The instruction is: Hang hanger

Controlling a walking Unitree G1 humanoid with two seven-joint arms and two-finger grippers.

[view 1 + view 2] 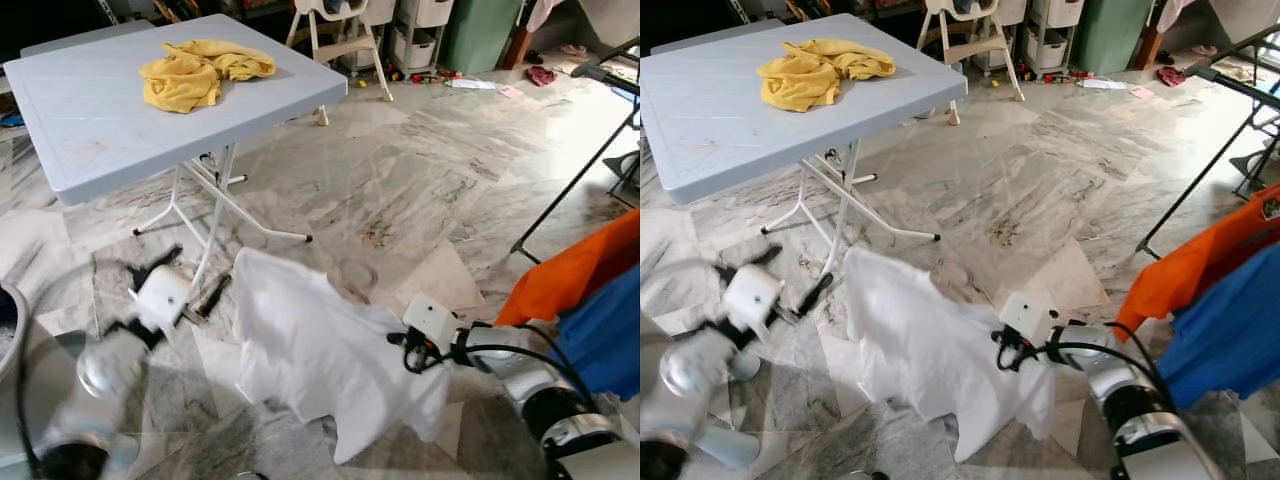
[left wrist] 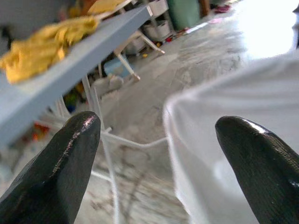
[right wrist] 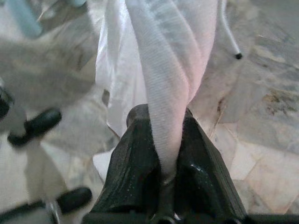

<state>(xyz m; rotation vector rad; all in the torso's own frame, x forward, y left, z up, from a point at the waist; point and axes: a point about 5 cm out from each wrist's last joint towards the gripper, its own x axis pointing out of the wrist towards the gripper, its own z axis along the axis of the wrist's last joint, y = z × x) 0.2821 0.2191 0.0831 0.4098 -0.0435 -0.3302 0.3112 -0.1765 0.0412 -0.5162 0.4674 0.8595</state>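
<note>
A white garment (image 1: 310, 350) hangs low over the marble floor in front of me. My right gripper (image 3: 163, 158) is shut on a bunched fold of it, with the cloth (image 3: 163, 56) squeezed between both black fingers. A thin white table leg with a black foot shows beyond the cloth. My left gripper (image 1: 190, 285) is open just left of the garment's upper corner, apart from it. In the left wrist view its two fingertips (image 2: 60, 172) stand wide, with the garment's edge (image 2: 233, 116) between them and further off.
A grey folding table (image 1: 80, 130) with a yellow cloth (image 1: 195, 70) stands ahead on the left. An orange garment (image 1: 575, 270) and a blue one (image 1: 605, 340) hang at the right by a black rack pole (image 1: 580, 180). A high chair (image 1: 340, 40) stands at the back.
</note>
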